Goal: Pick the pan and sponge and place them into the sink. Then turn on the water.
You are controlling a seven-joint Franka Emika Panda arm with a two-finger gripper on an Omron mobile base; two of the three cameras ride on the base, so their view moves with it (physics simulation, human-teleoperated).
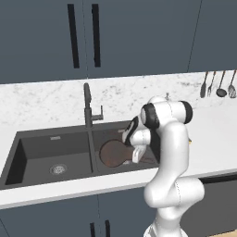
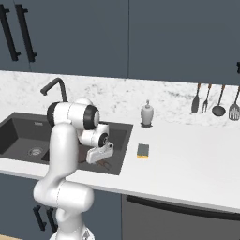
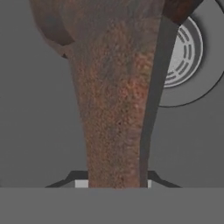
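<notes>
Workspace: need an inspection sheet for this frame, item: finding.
Surface: white counter, marble backsplash.
Job's things: pan in right basin of sink; sponge on counter beside sink; faucet dry, no stream.
Clutter: soap dispenser; hanging utensils.
Grippers: gripper low in the basin, handle between its fingers; closure unclear.
Cables: nothing seen.
Surroundings: dark cabinets.

The reddish-brown pan (image 1: 111, 153) lies flat in the right basin of the dark grey sink (image 1: 46, 148) at mid-frame, its handle toward the right, while the small yellow sponge (image 2: 143, 150) rests on the white counter, centre of the right base view.
</notes>
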